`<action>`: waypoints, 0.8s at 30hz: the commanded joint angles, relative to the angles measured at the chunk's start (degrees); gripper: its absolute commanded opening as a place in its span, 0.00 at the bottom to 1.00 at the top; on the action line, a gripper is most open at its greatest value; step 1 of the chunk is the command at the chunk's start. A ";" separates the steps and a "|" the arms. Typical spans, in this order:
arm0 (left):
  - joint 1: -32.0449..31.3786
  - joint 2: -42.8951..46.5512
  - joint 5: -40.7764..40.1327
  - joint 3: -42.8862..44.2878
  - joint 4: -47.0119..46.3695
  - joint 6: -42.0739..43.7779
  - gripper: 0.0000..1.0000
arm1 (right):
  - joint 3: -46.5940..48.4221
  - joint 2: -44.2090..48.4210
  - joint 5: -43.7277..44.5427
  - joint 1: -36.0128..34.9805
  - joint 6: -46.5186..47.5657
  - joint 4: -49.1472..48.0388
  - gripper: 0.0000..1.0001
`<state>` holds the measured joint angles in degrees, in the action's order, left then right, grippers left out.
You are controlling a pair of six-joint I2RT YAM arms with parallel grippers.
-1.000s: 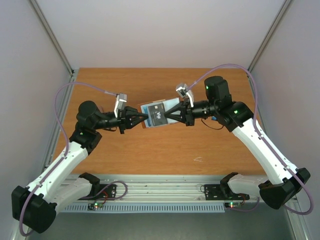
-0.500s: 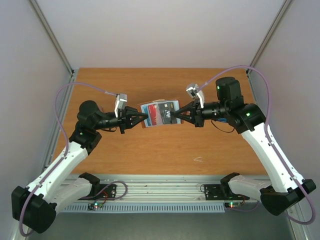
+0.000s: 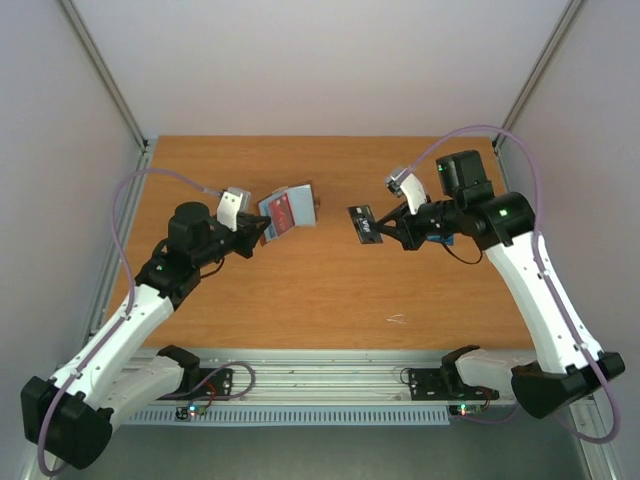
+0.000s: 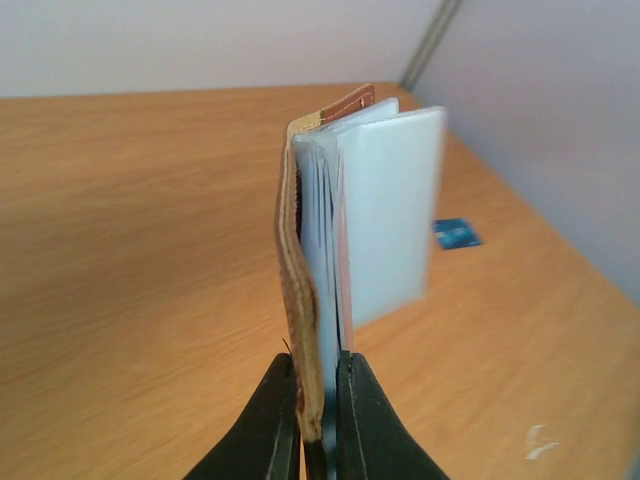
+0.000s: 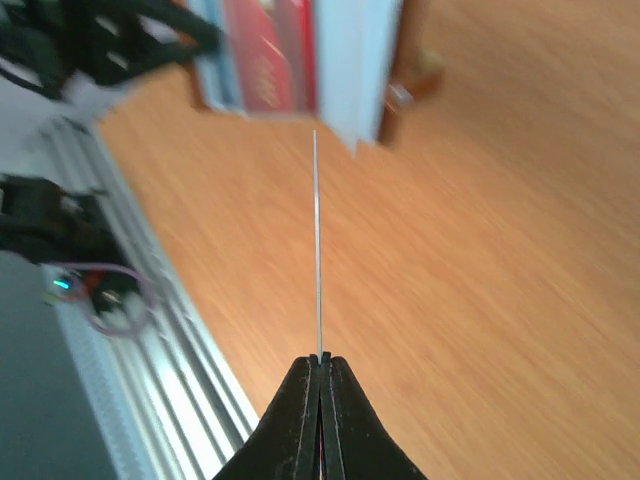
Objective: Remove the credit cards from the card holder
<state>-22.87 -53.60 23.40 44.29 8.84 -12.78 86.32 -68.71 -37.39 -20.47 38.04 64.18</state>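
Note:
My left gripper (image 3: pixel 262 228) is shut on the lower edge of the brown card holder (image 3: pixel 290 208) and holds it open above the table. In the left wrist view the holder (image 4: pixel 300 250) stands edge-on between my fingers (image 4: pixel 318 368), its pale inner leaves fanned out. The red card (image 3: pixel 283 213) sits in a pocket and also shows in the right wrist view (image 5: pixel 265 55). My right gripper (image 3: pixel 386 228) is shut on the black card (image 3: pixel 363 223), clear of the holder, a thin edge-on line (image 5: pixel 317 250) in its wrist view. The blue card (image 4: pixel 455 233) lies on the table.
The wooden table (image 3: pixel 300 300) has a metal rail (image 3: pixel 320 385) along its near edge. The blue card lies under my right arm (image 3: pixel 433 238). A small white mark (image 3: pixel 396 320) is on the near right of the table. Grey walls stand close on both sides.
My right gripper has drawn the black card out of the holder and moved right with it. My left gripper has pulled the holder back to the left and tilted it.

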 commanded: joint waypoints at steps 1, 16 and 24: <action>0.27 1.52 -10.97 -1.27 3.54 5.41 0.00 | 0.07 -5.33 17.47 0.34 12.84 11.35 0.01; 0.44 2.93 -9.80 -3.09 1.97 4.44 0.00 | -6.27 -26.52 34.55 0.04 49.70 -2.26 0.01; 0.70 3.26 -10.01 -3.00 2.81 5.13 0.00 | -1.49 -39.85 39.79 0.34 57.16 -5.91 0.01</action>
<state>-22.55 -51.40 13.98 41.34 13.78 -8.49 83.59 -106.76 -2.72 -20.45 87.39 61.65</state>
